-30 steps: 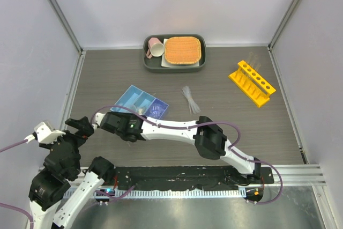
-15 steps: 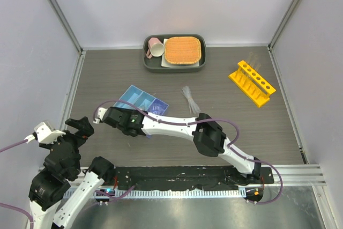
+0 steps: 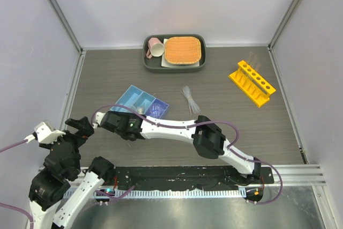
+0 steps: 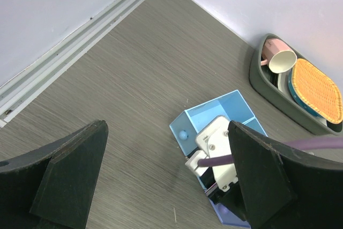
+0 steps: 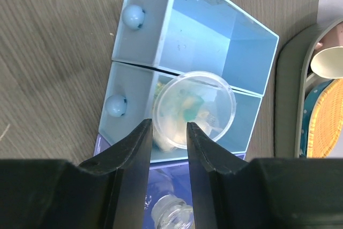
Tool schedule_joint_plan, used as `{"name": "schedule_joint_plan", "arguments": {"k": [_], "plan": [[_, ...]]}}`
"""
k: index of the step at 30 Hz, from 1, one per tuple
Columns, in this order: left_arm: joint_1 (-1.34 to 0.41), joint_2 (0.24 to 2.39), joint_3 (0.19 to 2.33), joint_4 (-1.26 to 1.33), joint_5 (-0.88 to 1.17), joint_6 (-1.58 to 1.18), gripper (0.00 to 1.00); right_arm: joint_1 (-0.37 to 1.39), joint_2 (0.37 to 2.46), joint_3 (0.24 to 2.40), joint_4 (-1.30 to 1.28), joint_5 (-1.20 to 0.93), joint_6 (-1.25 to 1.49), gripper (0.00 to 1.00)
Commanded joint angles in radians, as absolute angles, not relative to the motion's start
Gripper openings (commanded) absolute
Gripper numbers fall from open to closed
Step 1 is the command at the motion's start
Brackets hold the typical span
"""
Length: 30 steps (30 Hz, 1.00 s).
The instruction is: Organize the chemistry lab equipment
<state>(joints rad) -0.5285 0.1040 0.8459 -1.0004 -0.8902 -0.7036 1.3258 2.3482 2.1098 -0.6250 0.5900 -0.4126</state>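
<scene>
1. Right claw (image 5: pixel 169 126) is part open and empty, just above a small clear vessel (image 5: pixel 194 110); beaker or funnel, cannot tell
2. The vessel is at the middle compartment of the blue tray (image 5: pixel 214 30), round rim up; whether it touches the floor of the compartment is not clear
3. The tray has three compartments: the far one is bare blue, the middle one is where the vessel is, and the near, purple-tinted one holds another clear glass piece (image 5: pixel 171 213)
4. The tray sits at an angle left of centre on the surface (image 3: pixel 107 73), with the right arm reaching across to it from the right base
5. Left claw (image 4: pixel 167 127) is released, jaws spread wide and nothing between them; it hangs off to the left, well apart from the tray
6. Clear pipettes (image 3: pixel 188 97) lie loose in a bunch just right of the tray
7. Yellow rack (image 3: pixel 252 82) is at the far right, set diagonally, holes up
8. Dark tray (image 3: pixel 147 63) at the back edge holds the pink mug (image 3: pixel 156 48) and the orange mat (image 3: pixel 183 50) side by side
</scene>
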Motion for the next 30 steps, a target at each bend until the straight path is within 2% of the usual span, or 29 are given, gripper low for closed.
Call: {"name": "schedule_joint_plan", "arguments": {"k": [1,30], "plan": [[-0.529,0.106,0.865,-0.983,-0.911,-0.718,1.0,1.348,2.301,2.152,-0.627,0.618,-0.419,0.37],[-0.529,0.109,0.865,-0.985,-0.911,-0.715,1.0,1.325,2.322,2.088,-0.615,0.624,-0.405,0.37]]}}
